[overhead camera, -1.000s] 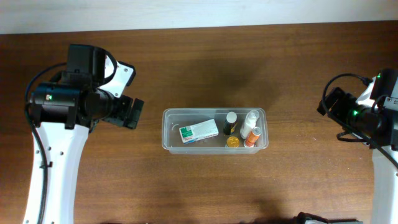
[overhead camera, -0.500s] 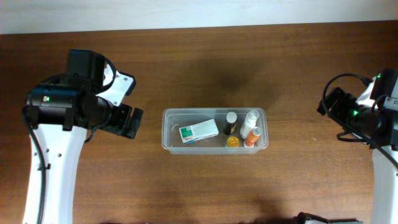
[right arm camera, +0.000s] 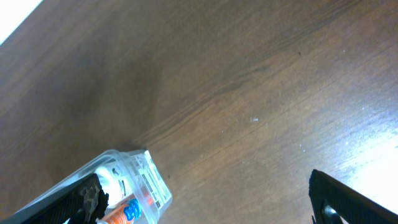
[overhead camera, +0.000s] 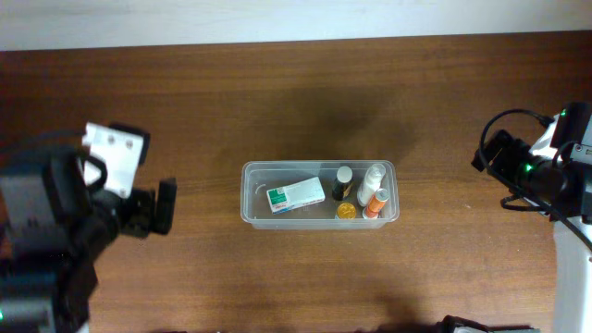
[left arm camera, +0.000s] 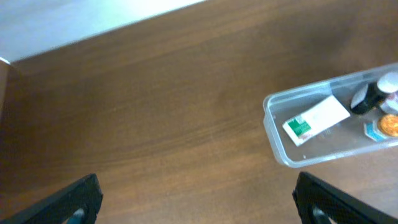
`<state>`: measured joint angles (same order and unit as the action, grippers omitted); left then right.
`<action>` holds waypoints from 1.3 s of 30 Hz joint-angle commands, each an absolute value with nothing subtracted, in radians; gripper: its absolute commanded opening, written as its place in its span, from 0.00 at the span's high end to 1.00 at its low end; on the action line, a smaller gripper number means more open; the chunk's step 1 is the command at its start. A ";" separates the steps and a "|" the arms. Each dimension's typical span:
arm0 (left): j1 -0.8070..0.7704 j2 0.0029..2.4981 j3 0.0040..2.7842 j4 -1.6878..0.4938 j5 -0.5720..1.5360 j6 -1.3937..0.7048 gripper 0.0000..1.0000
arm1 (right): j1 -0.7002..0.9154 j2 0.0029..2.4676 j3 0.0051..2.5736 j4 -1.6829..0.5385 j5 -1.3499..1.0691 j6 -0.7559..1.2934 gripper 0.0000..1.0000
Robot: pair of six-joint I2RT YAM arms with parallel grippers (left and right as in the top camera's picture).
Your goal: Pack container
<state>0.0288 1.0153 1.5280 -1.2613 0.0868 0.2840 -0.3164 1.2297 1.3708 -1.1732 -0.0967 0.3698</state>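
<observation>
**1. Container.** I read the container (overhead camera: 248, 196), a long clear plastic bin, lying flat on the bench (overhead camera: 277, 102). Its open top faces up and its long side runs left to right in the overhead view.

**2. Contents.** A white-and-green box (overhead camera: 296, 196) lies flat inside the container, in its left-centre part, slightly skewed to the walls. The container's right end holds four smaller things:
- a dark bottle (overhead camera: 343, 182) with a white cap
- a white bottle (overhead camera: 373, 177)
- a white-and-orange tube (overhead camera: 374, 202)
- an orange round item (overhead camera: 346, 212), against the container's lower wall in the overhead view

These four sit close together. I cannot tell whether they touch one another.

**3. Left side.** The left pincer (overhead camera: 169, 205) is to the left of the container and well apart from it. In the left wrist view its fingers (left arm camera: 78, 200) stand at the two lower corners of the frame, spread wide and holding nothing. The container shows at the right edge of that view.

**4. Right side.** The right pincer (overhead camera: 483, 159) is to the right of the container, also well apart from it. In the right wrist view its fingers (right arm camera: 339, 199) are likewise spread wide and hold nothing. Only the container's right end shows there, at the lower left.
</observation>
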 commanded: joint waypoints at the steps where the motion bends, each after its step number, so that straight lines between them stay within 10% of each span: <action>1: 0.038 0.900 1.353 -1.187 0.117 0.300 0.01 | -0.321 1.234 1.380 -1.174 -0.101 0.375 0.02; 19: 0.038 0.212 0.385 -0.678 0.233 0.300 0.01 | -0.321 1.234 1.380 -1.174 -0.102 0.375 0.02; 39: 0.037 0.005 0.164 -0.628 0.274 0.300 0.01 | -0.321 1.233 1.380 -1.174 -0.101 0.375 0.02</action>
<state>0.0322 0.0189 0.1699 -0.6376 0.2554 0.2920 -0.3164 1.2301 1.3708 -1.1740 -0.0967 0.3698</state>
